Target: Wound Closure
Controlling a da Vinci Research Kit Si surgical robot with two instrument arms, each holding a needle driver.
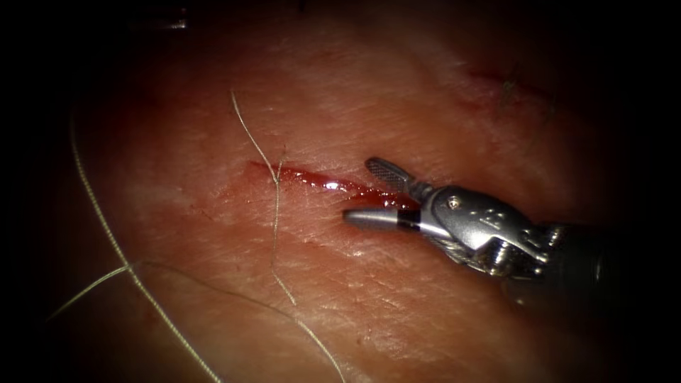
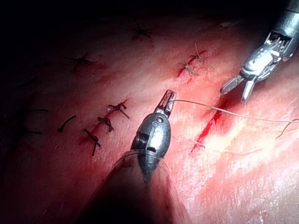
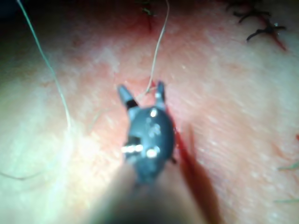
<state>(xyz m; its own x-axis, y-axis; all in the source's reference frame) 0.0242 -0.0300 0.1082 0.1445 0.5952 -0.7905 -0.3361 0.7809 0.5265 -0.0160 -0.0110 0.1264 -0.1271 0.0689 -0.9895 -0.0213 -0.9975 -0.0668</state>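
The right tool (image 1: 369, 191) comes in from the right of the endoscope view and sits over the right end of the cut (image 1: 319, 183), its jaws spread wide: one jaw lies above the cut, the other below it, with the red fluid (image 1: 369, 193) between them. Nothing is held between them. In the right wrist view the same tool (image 3: 142, 95) shows its two jaws apart, with a strand of thread (image 3: 156, 51) running up from the gap between them; whether the strand touches either jaw cannot be told. The left tool (image 2: 167, 103) appears in the left wrist view with its jaws together on the thread (image 2: 224, 113), which stretches from the tip across the cut (image 2: 208, 128) and away over the tissue (image 2: 243, 177). The right tool (image 2: 238, 88) is seen there too, open, just beyond the far end of the cut. In the endoscope view the thread (image 1: 275, 213) crosses the cut near its left end and trails down over the tissue (image 1: 397, 99), while a longer run curves along the left side. The needle cannot be made out in any view. Dark finished stitches (image 2: 105, 123) line an older closed cut to the side of the left tool, and further knots (image 2: 194, 63) sit on the tissue beyond the open cut.
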